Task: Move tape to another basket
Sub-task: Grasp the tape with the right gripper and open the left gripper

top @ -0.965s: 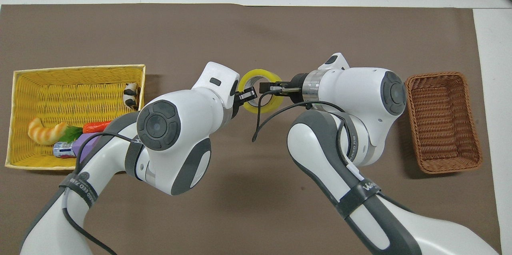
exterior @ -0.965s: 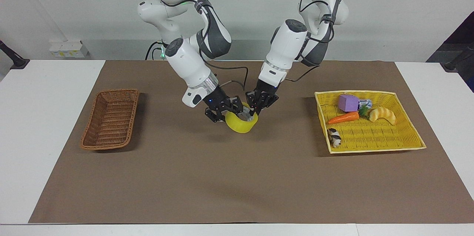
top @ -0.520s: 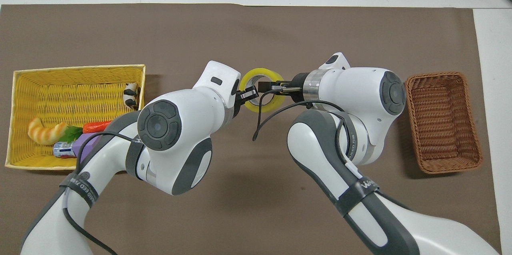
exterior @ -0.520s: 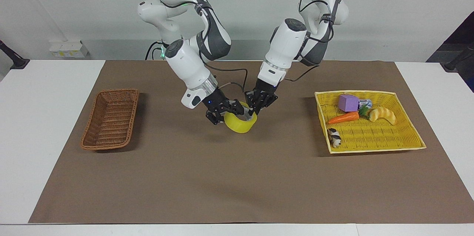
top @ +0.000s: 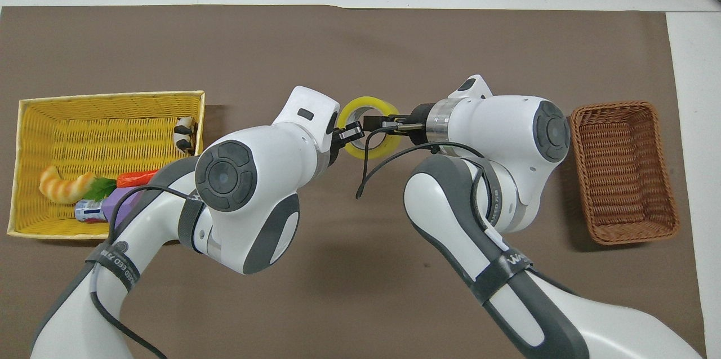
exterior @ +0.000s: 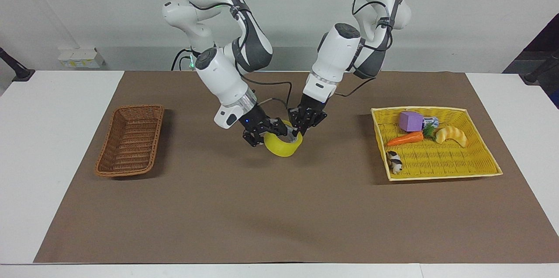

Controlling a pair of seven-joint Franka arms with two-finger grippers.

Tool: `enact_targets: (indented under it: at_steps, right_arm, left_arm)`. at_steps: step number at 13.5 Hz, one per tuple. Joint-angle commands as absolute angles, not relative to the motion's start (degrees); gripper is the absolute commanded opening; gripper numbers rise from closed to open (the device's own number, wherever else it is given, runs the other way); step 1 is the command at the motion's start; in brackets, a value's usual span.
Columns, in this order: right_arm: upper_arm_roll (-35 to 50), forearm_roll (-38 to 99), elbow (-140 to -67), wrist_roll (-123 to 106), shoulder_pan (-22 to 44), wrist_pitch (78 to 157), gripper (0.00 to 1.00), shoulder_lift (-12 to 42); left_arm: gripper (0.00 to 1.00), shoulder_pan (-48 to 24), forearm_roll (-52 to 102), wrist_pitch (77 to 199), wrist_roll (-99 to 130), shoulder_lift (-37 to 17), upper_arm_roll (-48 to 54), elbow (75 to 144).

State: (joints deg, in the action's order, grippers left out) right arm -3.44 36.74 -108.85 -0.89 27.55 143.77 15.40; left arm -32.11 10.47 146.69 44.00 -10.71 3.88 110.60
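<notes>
Tape (exterior: pixel 283 145) hung over the middle of the brown mat (exterior: pixel 279 208), between both grippers and well apart from the wicker basket (exterior: pixel 130 140) at the right arm's end. Right gripper (exterior: pixel 274 131) was clamped on the roll's rim. Left gripper (exterior: pixel 301 128) sat at the rim facing it; whether its fingers gripped I could not tell. Toys lay in the yellow tray (exterior: pixel 441 171).

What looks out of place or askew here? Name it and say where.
The tape is in neither basket: it hangs tilted over the middle of the brown mat, with the right gripper shut on its rim and the left gripper at the rim's other edge. The wicker basket holds nothing. Nothing looks spilled or damaged.
</notes>
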Motion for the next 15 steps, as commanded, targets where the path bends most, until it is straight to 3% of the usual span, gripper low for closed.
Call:
enact_targets:
  at_steps: [1, 6, 11, 15]
  right_arm:
    - [-3.3, 35.0, -109.1, 2.4, 27.5, 143.4, 0.00, 14.8]
    - [-3.5, 34.8, -109.2, 2.5, 27.1, 141.8, 0.00, 14.6]
    - [-3.3, 26.6, -109.2, 4.0, 21.6, 135.7, 0.00, 14.6]
    - [-3.3, 19.6, -108.5, 3.3, 17.2, 130.3, 0.00, 14.6]
  left_arm:
    - [1.00, -33.2, 11.3, 146.9, 43.6, -10.9, 2.9, 110.0]
    - [1.00, -32.1, 10.5, 142.7, 42.1, -8.4, 2.2, 109.9]
    - [1.00, -21.8, 9.4, 131.8, 22.3, -3.6, 2.0, 109.2]
    - [1.00, -15.2, 3.7, 121.8, 10.6, -4.3, 1.9, 101.0]
